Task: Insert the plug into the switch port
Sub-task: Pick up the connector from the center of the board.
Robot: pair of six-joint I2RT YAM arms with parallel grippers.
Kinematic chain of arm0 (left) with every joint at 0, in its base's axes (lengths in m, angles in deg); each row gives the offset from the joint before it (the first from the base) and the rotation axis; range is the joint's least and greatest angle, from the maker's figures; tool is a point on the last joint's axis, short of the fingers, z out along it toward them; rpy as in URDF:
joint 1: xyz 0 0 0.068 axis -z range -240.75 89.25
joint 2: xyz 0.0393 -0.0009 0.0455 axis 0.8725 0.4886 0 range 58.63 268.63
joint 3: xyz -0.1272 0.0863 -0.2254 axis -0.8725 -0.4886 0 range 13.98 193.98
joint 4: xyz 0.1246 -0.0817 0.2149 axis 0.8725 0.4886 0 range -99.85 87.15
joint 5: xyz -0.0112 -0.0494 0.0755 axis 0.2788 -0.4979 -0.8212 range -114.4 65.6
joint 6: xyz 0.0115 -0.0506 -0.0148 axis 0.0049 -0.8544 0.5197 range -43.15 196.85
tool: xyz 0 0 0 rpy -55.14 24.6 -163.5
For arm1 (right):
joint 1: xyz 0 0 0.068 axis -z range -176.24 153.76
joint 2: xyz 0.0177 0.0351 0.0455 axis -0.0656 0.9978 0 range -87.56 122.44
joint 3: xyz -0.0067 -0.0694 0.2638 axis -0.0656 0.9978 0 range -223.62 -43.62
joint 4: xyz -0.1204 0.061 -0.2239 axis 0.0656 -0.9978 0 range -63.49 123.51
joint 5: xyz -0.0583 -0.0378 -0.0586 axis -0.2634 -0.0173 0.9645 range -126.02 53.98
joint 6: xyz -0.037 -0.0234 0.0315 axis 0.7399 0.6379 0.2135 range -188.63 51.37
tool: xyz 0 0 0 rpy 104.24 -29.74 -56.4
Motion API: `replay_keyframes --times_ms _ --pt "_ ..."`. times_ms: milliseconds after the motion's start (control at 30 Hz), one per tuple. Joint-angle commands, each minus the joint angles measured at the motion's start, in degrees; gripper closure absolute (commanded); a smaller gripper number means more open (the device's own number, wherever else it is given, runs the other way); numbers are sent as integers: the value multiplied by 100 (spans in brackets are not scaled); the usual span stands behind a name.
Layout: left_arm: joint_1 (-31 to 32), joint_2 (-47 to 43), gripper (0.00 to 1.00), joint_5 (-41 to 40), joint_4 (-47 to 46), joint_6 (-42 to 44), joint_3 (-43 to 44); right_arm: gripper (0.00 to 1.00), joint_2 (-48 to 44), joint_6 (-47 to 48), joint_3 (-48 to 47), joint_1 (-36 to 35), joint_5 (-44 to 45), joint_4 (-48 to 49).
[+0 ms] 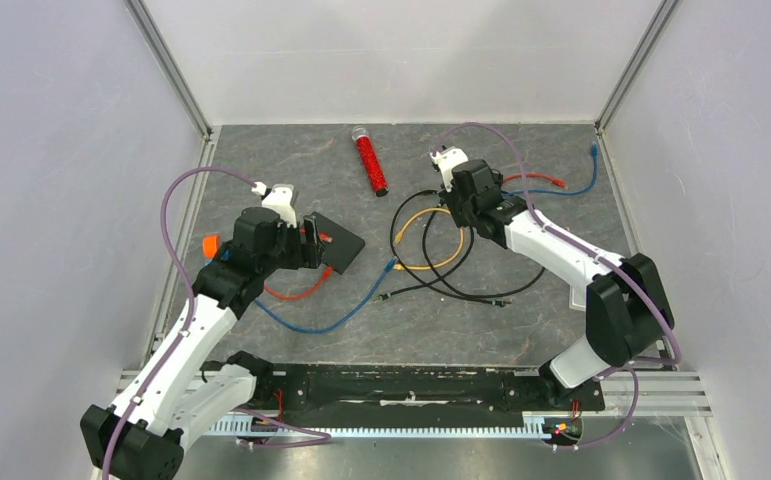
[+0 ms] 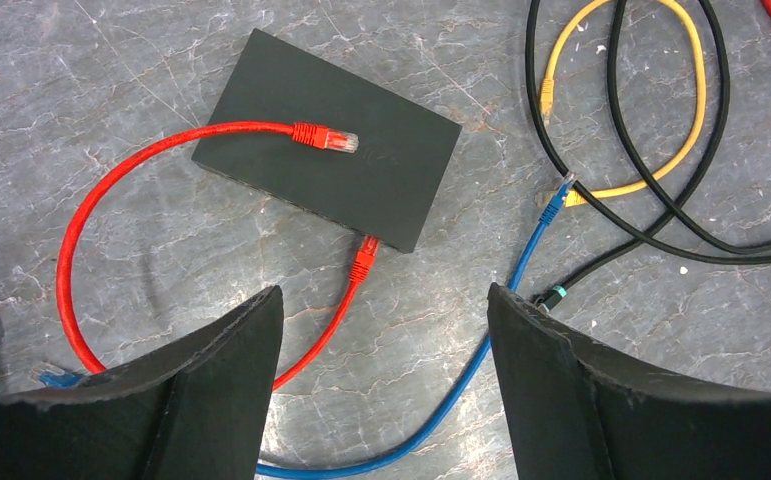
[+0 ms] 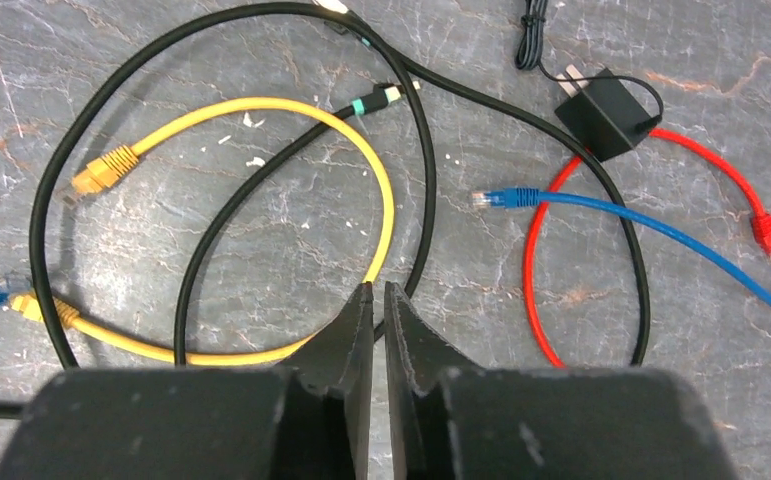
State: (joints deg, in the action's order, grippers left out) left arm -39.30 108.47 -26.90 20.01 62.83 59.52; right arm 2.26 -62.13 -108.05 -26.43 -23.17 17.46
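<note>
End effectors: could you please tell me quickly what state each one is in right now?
Left end effector: open, holding nothing.
Right end effector: closed, holding nothing.

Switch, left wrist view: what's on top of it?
A red plug lies loose on the switch's top face. A second red plug meets its near long edge. The ports themselves are hidden from this angle.
</note>
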Motion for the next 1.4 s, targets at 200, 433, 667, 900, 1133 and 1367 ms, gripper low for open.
replay_keyframes --times_ms 200,433,667,900,1133,1367 --pt "-13 -210 21 162 -148 130 -75 73 476 -116 353 369 -254 736" --pt "-15 -188 21 215 -165 154 -74 68 1402 -19 -66 478 -491 1078" --pt "-10 -198 21 224 -161 161 -80 63 2099 61 -564 550 -527 991" --pt "-14 -207 21 224 -183 172 -71 63 2411 91 -559 627 -583 985" --pt "-11 -267 21 224 -200 180 -96 81 2388 107 -505 800 -1179 940" --pt "-18 -152 20 511 -580 291 -81 100 1331 481 -557 888 -802 691"
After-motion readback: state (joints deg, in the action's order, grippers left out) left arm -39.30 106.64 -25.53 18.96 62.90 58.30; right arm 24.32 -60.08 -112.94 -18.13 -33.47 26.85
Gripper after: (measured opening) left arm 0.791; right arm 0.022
